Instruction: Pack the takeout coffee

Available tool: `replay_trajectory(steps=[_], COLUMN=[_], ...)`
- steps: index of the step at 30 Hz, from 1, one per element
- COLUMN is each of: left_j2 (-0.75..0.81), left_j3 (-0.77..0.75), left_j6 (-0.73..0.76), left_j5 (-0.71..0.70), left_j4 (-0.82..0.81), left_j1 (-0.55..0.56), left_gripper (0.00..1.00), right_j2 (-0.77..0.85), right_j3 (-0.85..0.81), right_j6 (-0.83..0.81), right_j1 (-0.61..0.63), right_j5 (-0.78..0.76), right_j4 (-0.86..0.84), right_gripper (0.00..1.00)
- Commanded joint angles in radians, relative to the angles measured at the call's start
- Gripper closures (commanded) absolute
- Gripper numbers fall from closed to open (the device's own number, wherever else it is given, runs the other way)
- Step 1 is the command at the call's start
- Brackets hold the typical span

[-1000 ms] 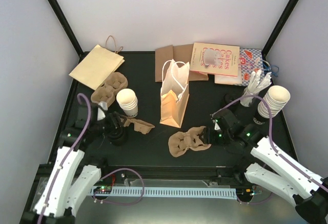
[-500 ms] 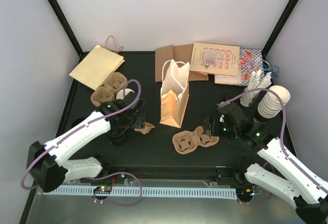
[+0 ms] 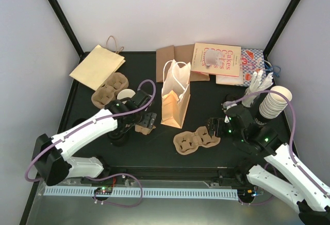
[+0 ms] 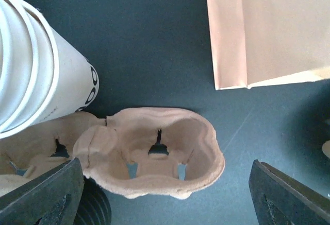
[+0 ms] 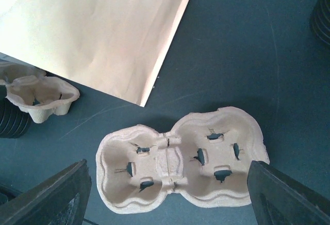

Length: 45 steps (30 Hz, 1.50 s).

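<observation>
Packing at an early stage: no takeout coffee, meaning a single white cup capped with a black lid, shows in any view, so its place cannot be told. What the paper bag [image 3: 175, 101] contains cannot be made out either. It stands upright on the worktop [image 3: 211, 99], between the two grippers and a little beyond them. White cups appear only as lidless stacks, one [image 4: 36, 70] close beside the left gripper [image 4: 164, 166], another [image 3: 273, 101] off to the outer side of the right gripper [image 5: 168, 168]. A ribbed black stack [image 4: 93, 209], probably lids, sits just under one finger of the left gripper. Left gripper: wide open, holding nothing, hovering over a brown pulp tray [image 4: 154, 153]. Right gripper: likewise wide open and empty, above a second pulp tray [image 5: 221, 148]. By this reading nearly everything is left: take one cup, cap it, and load it into the bag.
</observation>
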<state>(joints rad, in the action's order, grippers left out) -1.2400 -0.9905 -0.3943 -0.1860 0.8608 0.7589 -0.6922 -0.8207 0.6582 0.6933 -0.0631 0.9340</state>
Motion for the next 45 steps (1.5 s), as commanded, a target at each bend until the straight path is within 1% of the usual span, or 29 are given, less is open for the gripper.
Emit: replay_trajectory(steps=[1, 3, 5, 8, 10, 15, 25, 28, 29, 34, 36, 41, 43, 45], left_j2=[-0.095, -0.165, -0.229, -0.247, -0.236, -0.195, -0.068, -0.047, -0.019, 0.003, 0.009, 0.046, 0.040, 0.030], left_j3=[-0.083, -0.126, -0.138, -0.114, -0.090, -0.021, 0.082, 0.111, 0.120, 0.177, 0.164, 0.061, 0.032, 0.024], left_j6=[-0.053, -0.095, -0.113, -0.126, -0.131, -0.117, -0.191, -0.200, -0.204, -0.209, -0.216, -0.184, -0.143, -0.104], left_j5=[-0.046, -0.059, -0.067, -0.050, -0.021, 0.111, 0.142, 0.176, 0.189, 0.287, 0.255, 0.059, -0.008, -0.060], left_j4=[0.018, 0.073, 0.106, 0.109, 0.104, 0.092, 0.124, 0.110, 0.108, 0.055, 0.078, 0.150, 0.147, 0.121], left_j1=[-0.007, -0.007, -0.006, -0.006, -0.007, 0.002, 0.013, 0.013, 0.013, 0.013, 0.013, 0.012, 0.010, 0.006], left_gripper=[0.08, 0.08, 0.09, 0.11, 0.13, 0.17, 0.21, 0.24, 0.25, 0.30, 0.31, 0.27, 0.27, 0.24], right_j2=[0.011, 0.013, 0.020, 0.027, 0.032, 0.037, 0.036, 0.038, 0.038, 0.042, 0.044, 0.044, 0.043, 0.045], right_j3=[-0.031, -0.031, -0.028, -0.028, -0.027, -0.018, -0.009, -0.005, -0.004, -0.005, -0.005, -0.002, -0.002, -0.001], right_j6=[-0.015, -0.014, -0.013, -0.012, -0.012, -0.009, -0.006, -0.004, -0.003, -0.002, 0.000, 0.002, 0.003, 0.003], right_j1=[-0.004, -0.003, -0.003, -0.004, -0.004, -0.004, -0.003, -0.003, -0.004, -0.003, -0.004, -0.004, -0.004, -0.004], right_j5=[-0.006, -0.003, 0.001, 0.000, -0.001, 0.009, 0.035, 0.038, 0.040, 0.039, 0.040, 0.048, 0.052, 0.055], right_j4=[-0.017, -0.017, -0.020, -0.018, -0.015, -0.027, -0.046, -0.049, -0.050, -0.049, -0.050, -0.052, -0.054, -0.056], right_gripper=[0.15, 0.15, 0.15, 0.15, 0.15, 0.15, 0.15, 0.15, 0.15, 0.15, 0.15, 0.15, 0.15, 0.15])
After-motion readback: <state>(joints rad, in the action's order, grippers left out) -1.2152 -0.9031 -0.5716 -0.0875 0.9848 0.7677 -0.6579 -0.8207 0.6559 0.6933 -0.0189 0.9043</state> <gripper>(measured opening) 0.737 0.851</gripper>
